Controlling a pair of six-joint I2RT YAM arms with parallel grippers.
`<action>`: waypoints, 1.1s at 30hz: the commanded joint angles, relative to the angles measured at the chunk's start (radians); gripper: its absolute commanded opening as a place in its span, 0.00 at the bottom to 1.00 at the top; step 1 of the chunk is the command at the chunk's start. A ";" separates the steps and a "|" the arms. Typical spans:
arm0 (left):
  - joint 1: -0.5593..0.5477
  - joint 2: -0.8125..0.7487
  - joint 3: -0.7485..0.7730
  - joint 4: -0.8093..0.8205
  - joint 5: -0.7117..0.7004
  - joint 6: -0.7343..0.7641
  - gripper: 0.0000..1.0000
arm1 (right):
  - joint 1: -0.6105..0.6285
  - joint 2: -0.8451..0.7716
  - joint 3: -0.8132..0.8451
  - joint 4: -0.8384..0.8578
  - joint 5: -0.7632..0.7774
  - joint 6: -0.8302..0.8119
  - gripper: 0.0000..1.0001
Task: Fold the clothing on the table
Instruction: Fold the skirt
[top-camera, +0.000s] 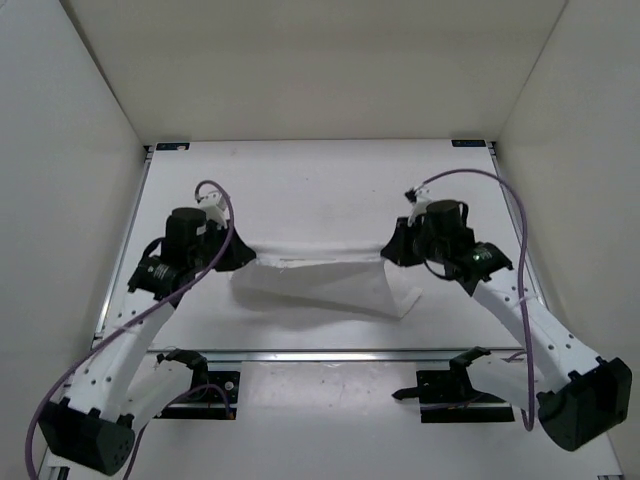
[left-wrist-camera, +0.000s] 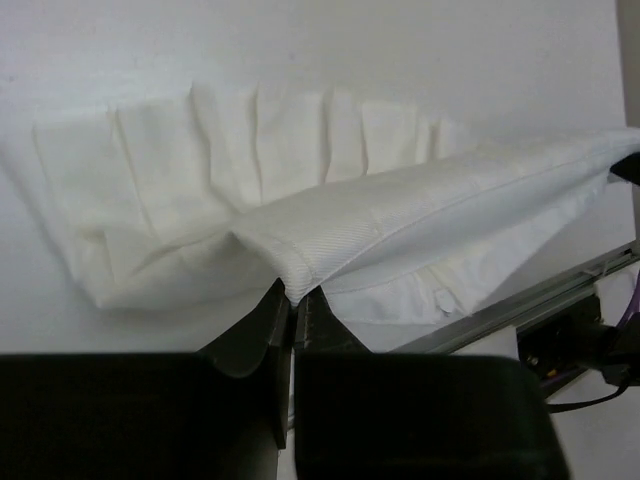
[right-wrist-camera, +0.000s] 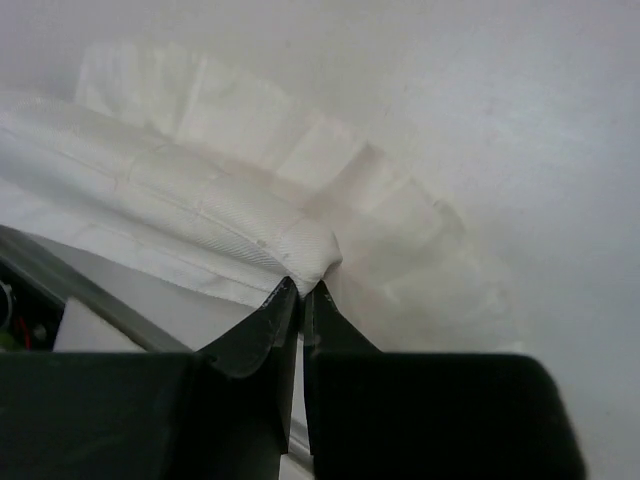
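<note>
The white clothing (top-camera: 325, 283) hangs stretched between both arms above the table (top-camera: 320, 190), its lower part sagging toward the near rail. My left gripper (top-camera: 243, 256) is shut on the garment's left corner (left-wrist-camera: 290, 272); ribbed folds of it lie behind (left-wrist-camera: 200, 170). My right gripper (top-camera: 392, 250) is shut on the right corner (right-wrist-camera: 305, 255). In the right wrist view the hem (right-wrist-camera: 150, 195) runs off to the left, with creased fabric (right-wrist-camera: 330, 170) beyond. In both wrist views the jaws stand close together with cloth pinched at the tips.
A metal rail (top-camera: 320, 355) runs along the near table edge, with two black mounts (top-camera: 455, 385) on its near side. White walls close in the left, right and back sides. Purple cables (top-camera: 520, 230) loop off both arms.
</note>
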 joint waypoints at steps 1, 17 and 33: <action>0.036 0.201 0.078 0.043 0.006 0.011 0.00 | -0.160 0.101 0.104 0.096 -0.062 -0.050 0.00; 0.051 0.593 0.103 0.195 0.089 0.032 0.00 | -0.148 0.385 0.041 0.265 -0.202 0.028 0.01; 0.016 0.060 -0.033 0.075 0.069 0.042 0.00 | -0.185 0.010 -0.066 0.047 -0.198 0.022 0.00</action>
